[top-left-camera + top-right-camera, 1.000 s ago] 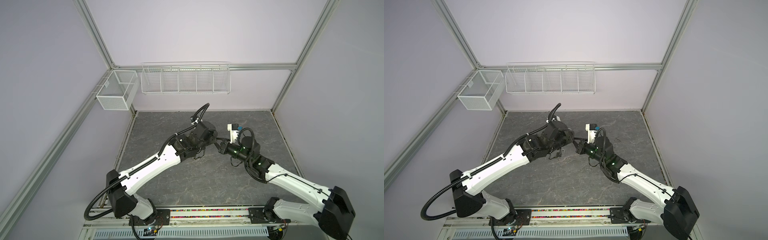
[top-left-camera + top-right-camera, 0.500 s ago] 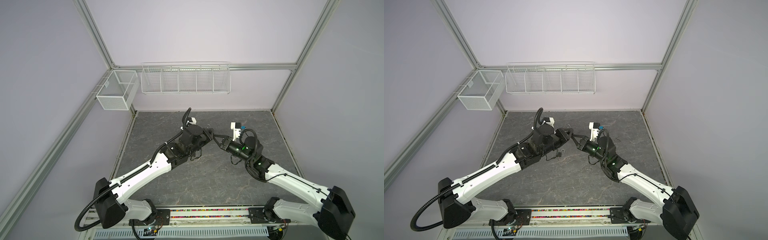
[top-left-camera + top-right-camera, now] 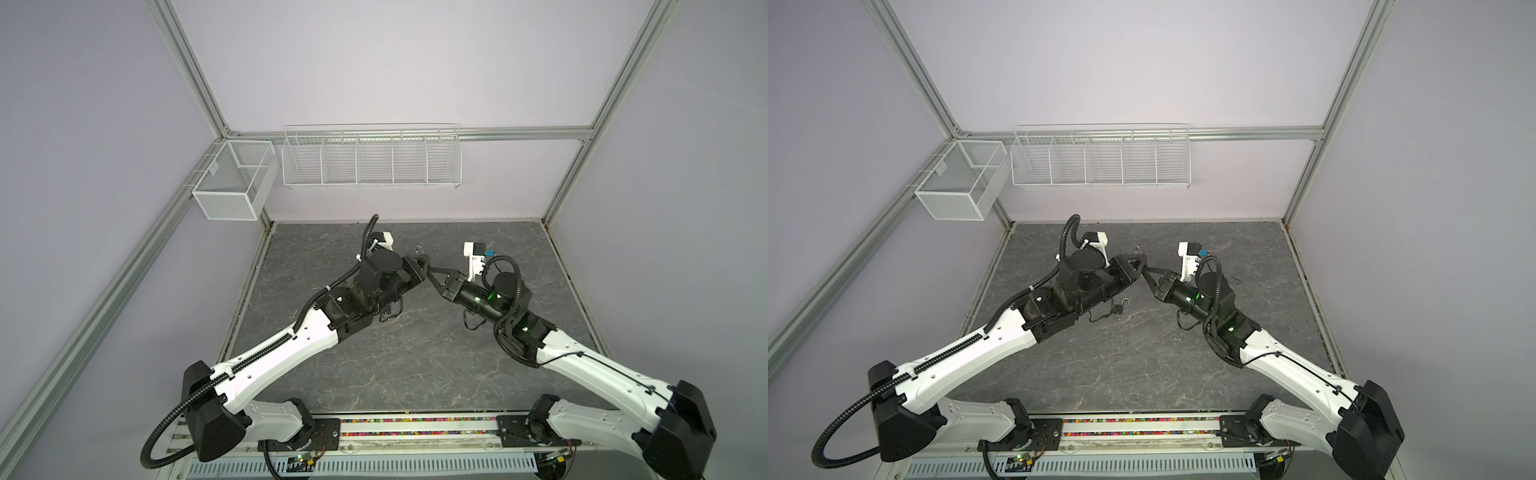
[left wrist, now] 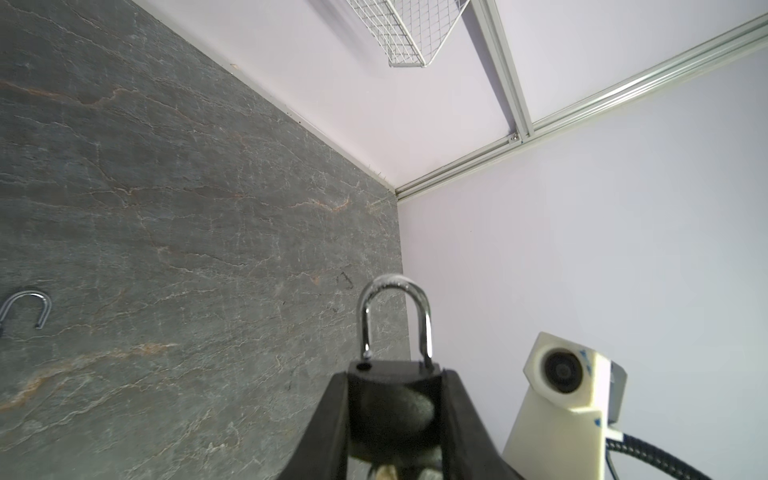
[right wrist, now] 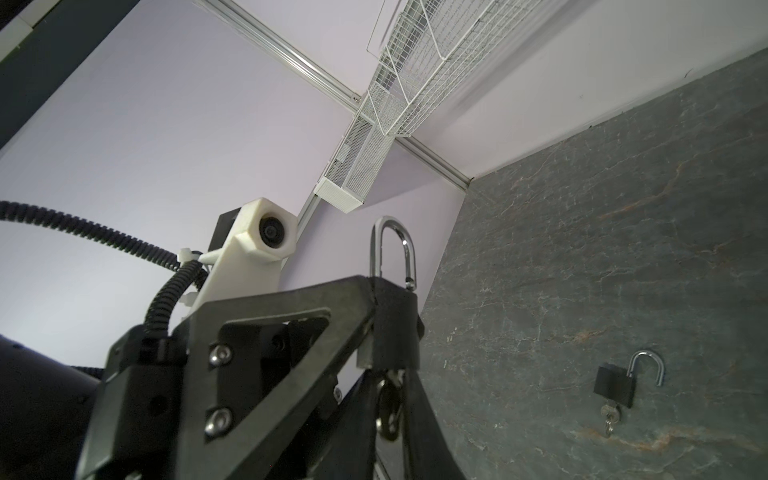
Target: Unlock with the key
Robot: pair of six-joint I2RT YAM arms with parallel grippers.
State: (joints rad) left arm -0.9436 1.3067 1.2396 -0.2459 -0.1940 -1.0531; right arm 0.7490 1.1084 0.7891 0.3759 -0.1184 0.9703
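Front rail (image 3: 415, 424) carries both arm bases, and the arms reach inward over the grey stone-look table (image 3: 415, 365). A spare padlock (image 3: 1120, 308) lies flat on the table just beside the left arm's wrist, nearer than the grippers. Its shackle is swung open and a small bunch of keys (image 5: 609, 415) sticks out of its underside. Past it the two grippers meet tip to tip above mid-table in both top views. The left gripper (image 3: 420, 266) is clenched on the black padlock (image 4: 394, 386), with one finger on each narrow edge of the body, holding it off the table with the shackle (image 4: 395, 291) pointing away from the wrist. The shackle is popped: one leg sits in the body, while the free leg's end hangs just above its hole. The right gripper (image 3: 1148, 273) comes in from the opposite side at the padlock's underside. The key (image 5: 391, 379) is in the lock there, and its ring (image 5: 388, 415) hangs between the right fingers. Those jaws stand slightly parted, with a gap showing on either side of the ring, so they look released rather than pinching. The left wrist camera mount (image 5: 266, 237) sits just behind the held lock. On the far back wall are a long wire basket (image 3: 371, 160) with dividers and a small mesh basket (image 3: 232, 183) in the left corner.
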